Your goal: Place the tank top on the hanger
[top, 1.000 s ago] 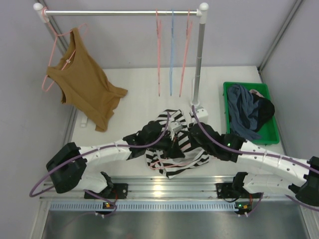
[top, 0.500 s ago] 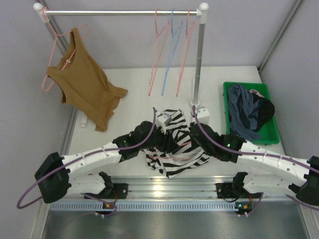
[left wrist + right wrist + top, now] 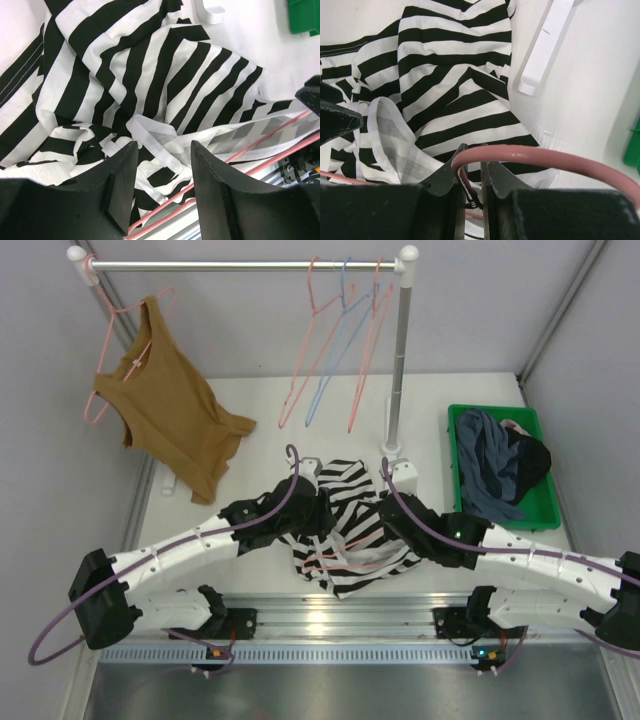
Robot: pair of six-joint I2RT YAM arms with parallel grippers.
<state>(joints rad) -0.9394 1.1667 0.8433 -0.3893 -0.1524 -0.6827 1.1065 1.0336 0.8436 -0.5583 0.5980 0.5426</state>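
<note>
Stripes of the tank top (image 3: 350, 480) are lying crumpled on the tabletop (image 3: 300, 452) between both arms. The left claw (image 3: 164, 152) is hovering wide over the cloth, gripping nothing, while the right claw (image 3: 471, 167) is pinching the pink hanger (image 3: 545, 156) lying on the garment.

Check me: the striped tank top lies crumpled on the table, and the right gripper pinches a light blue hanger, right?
Not quite. The hanger in the right gripper is pink, not light blue; the right wrist view shows it. The striped tank top does lie crumpled on the table.
</note>
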